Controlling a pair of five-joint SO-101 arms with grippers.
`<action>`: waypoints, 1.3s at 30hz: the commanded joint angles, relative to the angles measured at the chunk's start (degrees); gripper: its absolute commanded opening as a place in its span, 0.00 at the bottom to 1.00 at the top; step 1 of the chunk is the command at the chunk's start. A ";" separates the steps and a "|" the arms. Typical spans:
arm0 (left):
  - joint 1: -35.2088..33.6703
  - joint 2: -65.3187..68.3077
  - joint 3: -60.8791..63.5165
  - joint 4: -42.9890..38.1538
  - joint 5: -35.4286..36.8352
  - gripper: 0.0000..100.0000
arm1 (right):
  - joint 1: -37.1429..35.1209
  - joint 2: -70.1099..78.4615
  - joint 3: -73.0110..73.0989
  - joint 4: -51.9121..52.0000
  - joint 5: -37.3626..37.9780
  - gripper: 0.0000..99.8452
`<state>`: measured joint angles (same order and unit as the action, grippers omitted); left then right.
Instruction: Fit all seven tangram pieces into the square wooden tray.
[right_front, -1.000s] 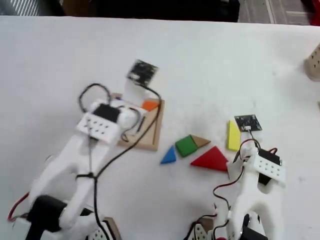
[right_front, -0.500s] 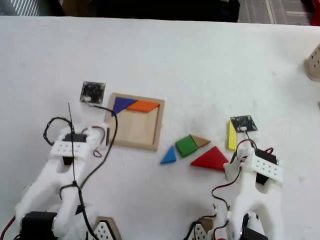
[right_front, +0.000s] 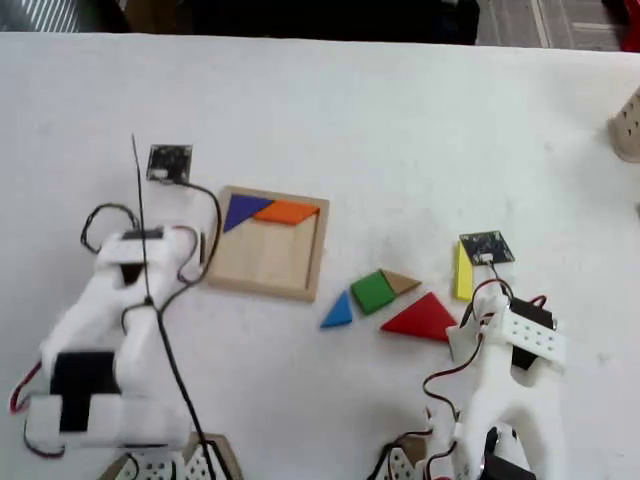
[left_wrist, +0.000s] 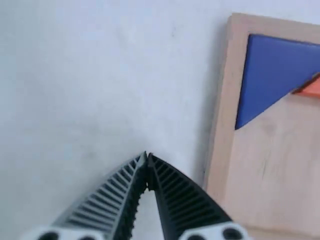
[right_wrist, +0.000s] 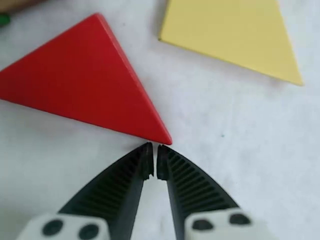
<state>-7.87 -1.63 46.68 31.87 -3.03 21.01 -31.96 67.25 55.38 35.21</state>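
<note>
Left claw (left_wrist: 146, 165), shut and empty, has pulled back left off the tray (right_front: 300, 287), baring the blue triangle (right_front: 243, 210) and orange piece (right_front: 288, 211) in its far-left corner, so two of seven are seated; right claw (right_wrist: 154, 160), shut and empty, sits at the red triangle (right_front: 422, 320) on the bench (right_front: 400, 130).

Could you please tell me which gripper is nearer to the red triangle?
The right. The right gripper sits just off a corner of the red triangle; the left gripper is beside the outer rim of the wooden tray, on the side away from the triangle.
</note>
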 joint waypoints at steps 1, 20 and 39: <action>-0.31 8.04 -14.24 11.96 0.53 0.02 | -0.40 -1.98 -0.18 -0.57 0.44 0.02; 9.63 9.71 -14.59 19.25 4.40 0.02 | -0.57 -2.07 -0.18 -0.84 0.44 0.02; 12.53 9.54 -14.42 19.34 4.13 0.02 | -0.66 -2.07 -0.18 -0.84 0.44 0.02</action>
<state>2.15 8.57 32.35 50.42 0.84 21.01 -31.96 67.25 55.38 35.21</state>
